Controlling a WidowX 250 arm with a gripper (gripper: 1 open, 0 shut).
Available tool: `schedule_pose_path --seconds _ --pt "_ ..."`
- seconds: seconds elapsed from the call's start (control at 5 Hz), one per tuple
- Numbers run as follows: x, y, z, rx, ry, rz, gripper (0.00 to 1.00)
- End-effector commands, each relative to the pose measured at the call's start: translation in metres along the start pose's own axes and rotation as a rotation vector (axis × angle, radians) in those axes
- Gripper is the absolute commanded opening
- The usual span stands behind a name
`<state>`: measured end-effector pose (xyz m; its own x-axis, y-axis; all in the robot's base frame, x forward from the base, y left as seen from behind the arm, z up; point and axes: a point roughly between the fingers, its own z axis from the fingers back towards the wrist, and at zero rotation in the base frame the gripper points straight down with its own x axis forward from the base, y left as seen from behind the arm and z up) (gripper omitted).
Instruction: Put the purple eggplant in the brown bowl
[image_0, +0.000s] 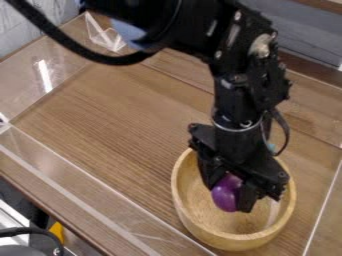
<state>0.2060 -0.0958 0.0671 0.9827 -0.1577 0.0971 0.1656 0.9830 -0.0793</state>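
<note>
Hiding the bowl's (221, 228) far rim: the end effector (238, 190).

Likely a robotics lab: cabled robot arm (230, 60) over a wood-look tabletop (100, 125).

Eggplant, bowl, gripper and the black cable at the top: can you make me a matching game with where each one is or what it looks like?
Things:
1. eggplant
2. bowl
3. gripper
4. black cable

Clues:
A. light brown and round
B. curves across the top left of the picture
C. purple and shiny, at the gripper's fingertips
D. black, reaching down over the bowl

Right pairs: 1-C, 2-A, 3-D, 4-B
</note>
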Motion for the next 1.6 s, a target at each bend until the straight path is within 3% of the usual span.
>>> schedule_pose_path --seconds 0.0,0.4,1.0,1.4 --pt "0.002 0.001 0.014 -0.002 -0.047 0.053 1.0" --pt "-0.002 -0.005 0.018 -0.005 -0.06 0.045 1.0" --pt "0.014 -0.012 -0.008 -0.02 -0.069 -0.077 1.0" --pt "0.013 -0.022 -0.009 -0.025 -0.073 -0.075 1.0"
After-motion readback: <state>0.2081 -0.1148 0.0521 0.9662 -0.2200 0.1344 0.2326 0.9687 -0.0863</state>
